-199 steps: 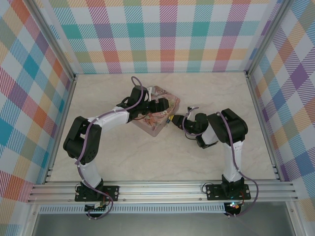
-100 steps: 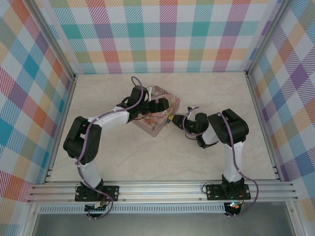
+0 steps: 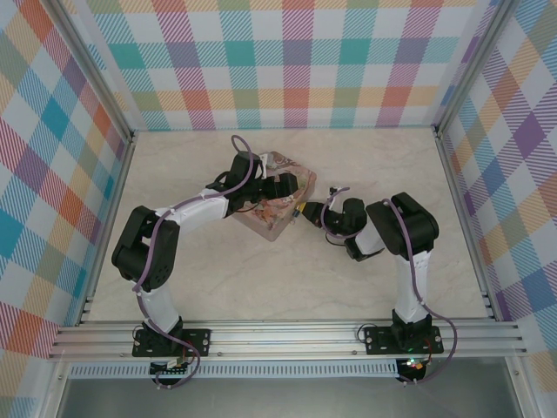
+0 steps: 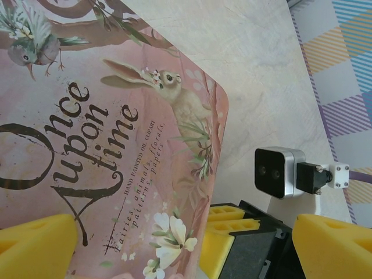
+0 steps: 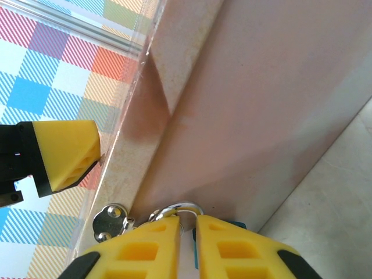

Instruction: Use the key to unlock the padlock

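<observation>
The right gripper (image 5: pixel 186 224) has its jaws almost together, clamped on the padlock (image 5: pixel 235 223), whose thin shackle pokes up between them. The metal clasp is just to their left. Both sit against the side of the pink tin (image 4: pixel 116 116) at the middle of the table (image 3: pixel 218 270). Its lid reads "Once upon a time". The left gripper (image 4: pixel 186 232) hovers over it, jaws wide apart.

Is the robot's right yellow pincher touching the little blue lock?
Cannot tell. In the right wrist view, the padlock is a blue sliver peeking from behind the right end effector; any contact is hidden.
</observation>
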`<state>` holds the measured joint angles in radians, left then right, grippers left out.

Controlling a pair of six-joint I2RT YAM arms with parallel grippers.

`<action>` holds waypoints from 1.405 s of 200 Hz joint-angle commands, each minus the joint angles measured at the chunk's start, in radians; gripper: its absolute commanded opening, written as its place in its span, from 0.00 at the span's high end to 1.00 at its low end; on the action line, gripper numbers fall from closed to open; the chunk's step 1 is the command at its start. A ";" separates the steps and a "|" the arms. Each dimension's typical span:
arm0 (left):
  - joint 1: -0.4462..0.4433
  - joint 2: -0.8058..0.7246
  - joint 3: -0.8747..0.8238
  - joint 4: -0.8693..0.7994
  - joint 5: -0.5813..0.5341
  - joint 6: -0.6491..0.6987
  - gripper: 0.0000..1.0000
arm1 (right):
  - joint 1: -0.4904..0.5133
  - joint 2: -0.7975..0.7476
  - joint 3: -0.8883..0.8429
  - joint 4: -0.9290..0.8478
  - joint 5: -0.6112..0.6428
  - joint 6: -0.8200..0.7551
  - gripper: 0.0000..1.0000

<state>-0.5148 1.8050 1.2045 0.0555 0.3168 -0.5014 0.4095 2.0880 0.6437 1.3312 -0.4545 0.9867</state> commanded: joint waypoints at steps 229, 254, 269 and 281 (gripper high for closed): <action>-0.013 0.013 -0.036 -0.091 0.020 -0.026 0.04 | 0.003 -0.068 -0.115 0.076 0.044 -0.029 0.72; -0.013 0.014 -0.031 -0.091 0.021 -0.030 0.04 | 0.025 -0.056 -0.125 0.076 0.062 -0.022 0.66; -0.013 0.016 -0.031 -0.088 0.025 -0.035 0.04 | 0.040 -0.043 -0.136 0.076 0.088 -0.013 0.63; -0.013 0.019 -0.029 -0.087 0.027 -0.036 0.04 | 0.050 -0.029 -0.135 0.076 0.102 -0.005 0.62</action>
<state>-0.5148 1.8030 1.1999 0.0597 0.3122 -0.5018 0.4393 2.0212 0.5255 1.3689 -0.3843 0.9802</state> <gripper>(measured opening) 0.957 0.370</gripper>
